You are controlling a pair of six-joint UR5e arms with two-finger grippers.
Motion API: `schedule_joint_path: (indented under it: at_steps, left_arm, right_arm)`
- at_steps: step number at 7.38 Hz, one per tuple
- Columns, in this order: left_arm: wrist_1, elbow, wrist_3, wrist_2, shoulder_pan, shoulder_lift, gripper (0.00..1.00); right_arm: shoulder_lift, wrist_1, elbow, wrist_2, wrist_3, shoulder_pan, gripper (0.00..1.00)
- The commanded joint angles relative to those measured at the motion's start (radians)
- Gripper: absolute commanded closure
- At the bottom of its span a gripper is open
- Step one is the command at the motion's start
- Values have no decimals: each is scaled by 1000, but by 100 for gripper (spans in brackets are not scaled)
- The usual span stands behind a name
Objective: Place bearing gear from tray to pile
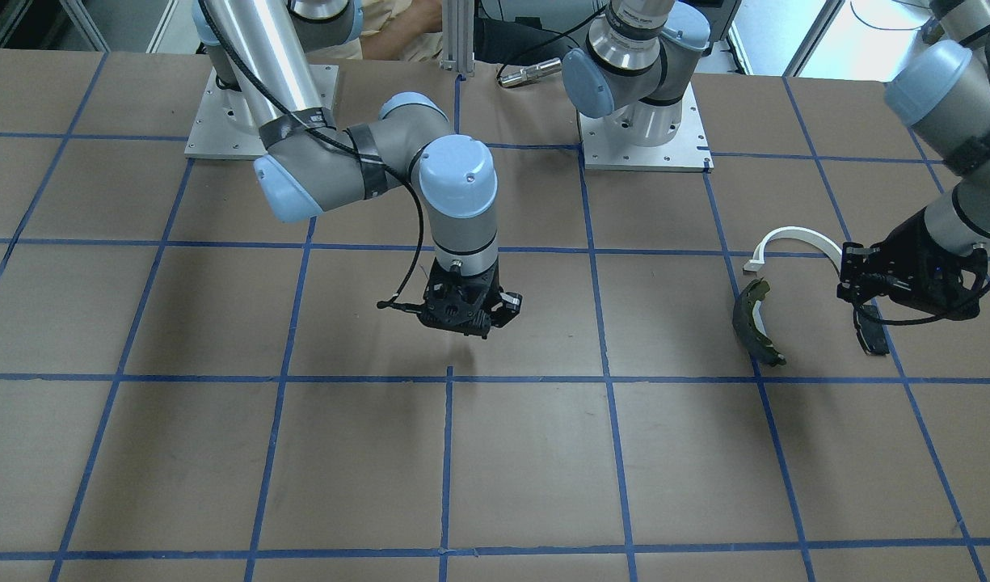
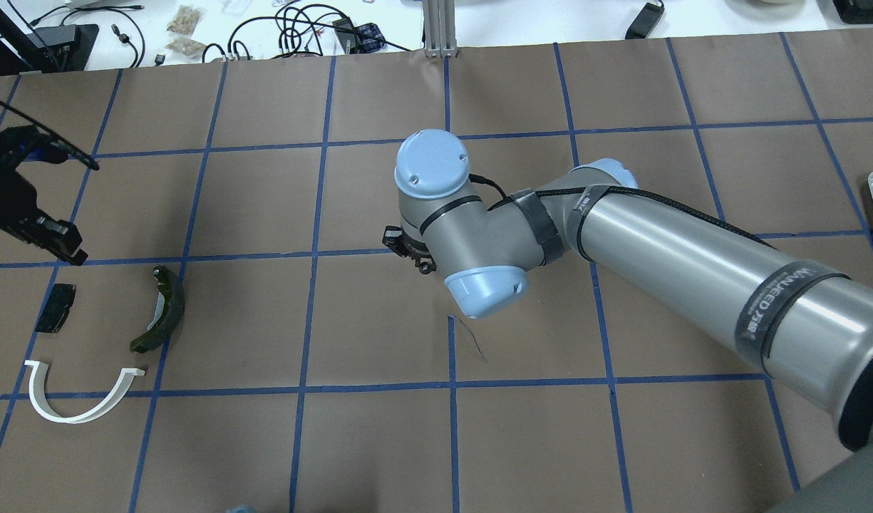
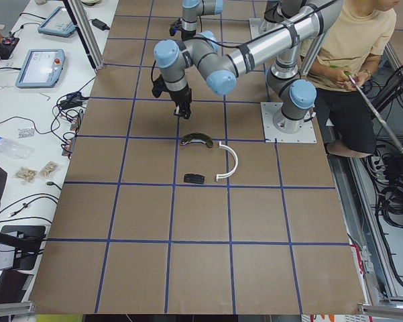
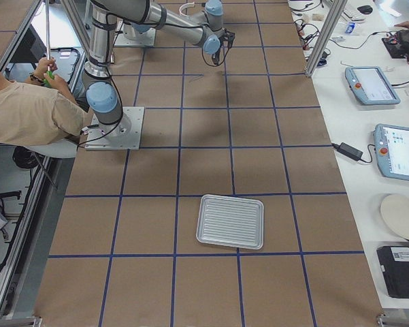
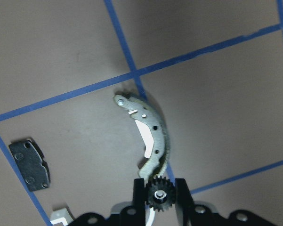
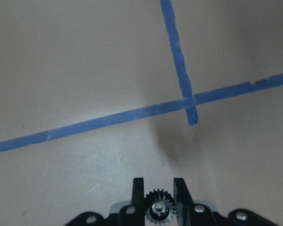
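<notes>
My left gripper (image 5: 160, 185) is shut on a small black toothed bearing gear (image 5: 160, 196). It hangs over the pile, just above the dark curved brake shoe (image 5: 153, 136) and right of the black pad (image 5: 30, 165). In the overhead view the left gripper (image 2: 58, 242) is beside the pad (image 2: 55, 308), the brake shoe (image 2: 167, 313) and the white half-ring (image 2: 35, 392). My right gripper (image 6: 158, 185) also holds a small black gear (image 6: 158, 205) between its fingers. It hangs over bare table at mid-table (image 1: 462, 319). The metal tray (image 4: 230, 221) lies empty at the robot's right.
The table is brown paper with a blue tape grid. The right arm's long upper link (image 2: 693, 249) stretches across the table's right half. A seated person (image 3: 349, 40) is behind the robot bases. Tablets and cables lie on the side bench (image 4: 388, 116).
</notes>
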Motion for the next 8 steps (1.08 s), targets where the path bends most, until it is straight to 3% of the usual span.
schedule_joint_path:
  at_steps: [1, 2, 3, 4, 7, 8]
  left_arm:
    - [258, -150, 46, -23, 53, -12, 100]
    - [260, -163, 42, -26, 53, -13, 100]
    - [263, -166, 40, -23, 53, -13, 68]
    - [262, -166, 34, -26, 55, -9, 1]
    - [204, -159, -35, -25, -21, 83, 0]
    - [126, -143, -195, -23, -124, 138, 0]
  right_arm:
    - [28, -3, 3, 0, 22, 26, 32]
    - [25, 0, -7, -6, 16, 14, 6]
    - [10, -1, -20, -7, -22, -23, 0]
    - [-6, 20, -64, -3, -36, -91, 0]
    - [-131, 338, -164, -16, -346, -289, 0]
    - [-183, 447, -203, -14, -439, -385, 0]
